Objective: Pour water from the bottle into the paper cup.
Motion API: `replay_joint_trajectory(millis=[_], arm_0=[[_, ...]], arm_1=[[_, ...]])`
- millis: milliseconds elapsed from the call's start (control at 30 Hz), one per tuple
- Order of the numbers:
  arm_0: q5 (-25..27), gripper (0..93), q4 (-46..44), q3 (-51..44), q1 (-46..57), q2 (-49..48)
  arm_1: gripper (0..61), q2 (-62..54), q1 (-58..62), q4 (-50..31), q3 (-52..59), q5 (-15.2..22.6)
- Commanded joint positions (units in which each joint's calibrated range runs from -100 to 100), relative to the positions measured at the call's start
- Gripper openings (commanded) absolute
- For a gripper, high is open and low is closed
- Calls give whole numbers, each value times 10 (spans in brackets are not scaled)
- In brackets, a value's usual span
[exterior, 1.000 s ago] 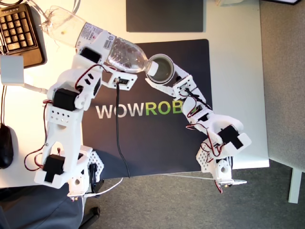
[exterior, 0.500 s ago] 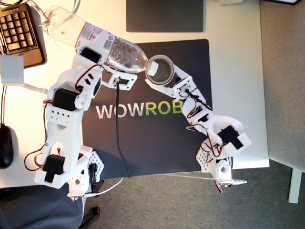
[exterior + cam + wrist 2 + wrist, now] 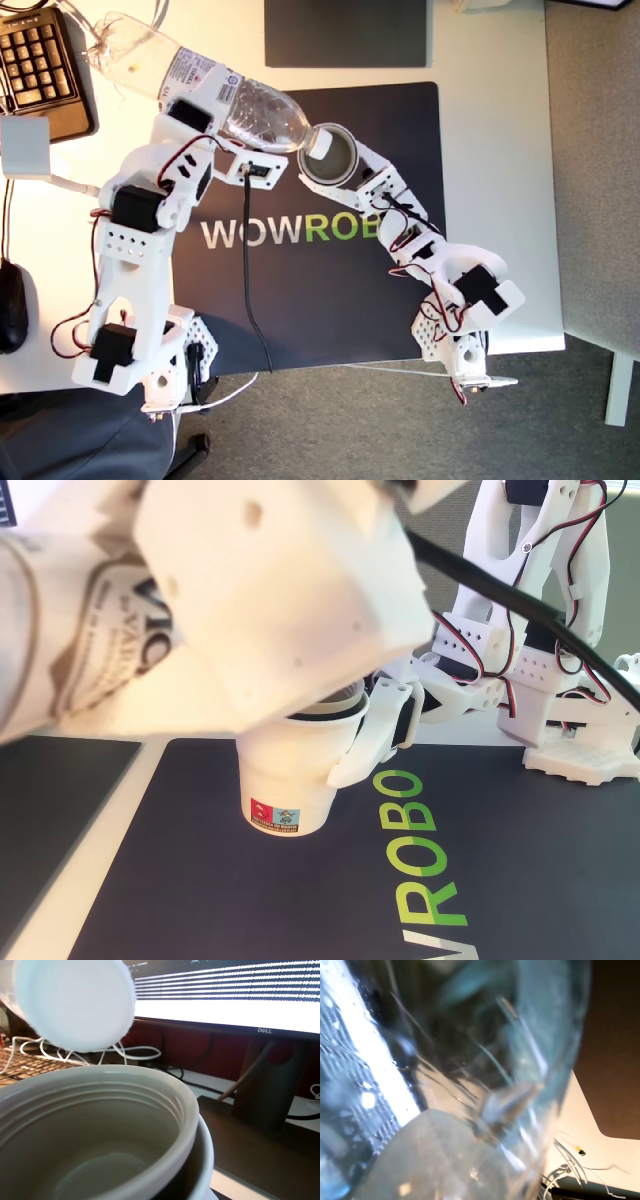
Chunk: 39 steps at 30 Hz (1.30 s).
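The clear ribbed bottle [image 3: 195,80] lies tilted, almost level, with my first gripper [image 3: 228,125] shut on its middle. Its glassy wall [image 3: 470,1060] fills the first wrist view. The bottle's white cap [image 3: 320,143] is on and hangs over the rim of the paper cup [image 3: 338,165]. The cup stands upright on the black mat [image 3: 330,290], and my second gripper [image 3: 332,168] is shut around it. The second wrist view looks into the cup [image 3: 95,1130], with the cap [image 3: 75,1002] just above. One white finger [image 3: 378,735] hugs the cup's [image 3: 290,780] side.
A keyboard [image 3: 35,65], a white box [image 3: 25,145] and a mouse [image 3: 10,305] lie at the exterior view's left. A dark pad [image 3: 345,30] sits behind the mat. A black cable [image 3: 250,280] crosses the mat. A monitor [image 3: 225,990] stands beyond the cup.
My second gripper has shifted the cup slightly toward the exterior view's left, bringing its rim under the bottle's cap. The first arm and bottle have held still.
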Motion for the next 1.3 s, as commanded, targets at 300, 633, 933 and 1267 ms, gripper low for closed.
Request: replay_joint_trajectory(millis=[300, 633, 933, 1267], arm_0=[[7, 0, -1, -44, 5, -39], [-13, 0, 0, -55, 7, -42], [-21, 0, 0, -58, 14, -42], [-23, 0, 0, -58, 14, -45]], arm_1=[[2, -52, -11, -24, -2, 1], [2, -56, -8, -22, -2, 0], [2, -55, -9, -23, -2, 0], [2, -49, -7, -23, -2, 0]])
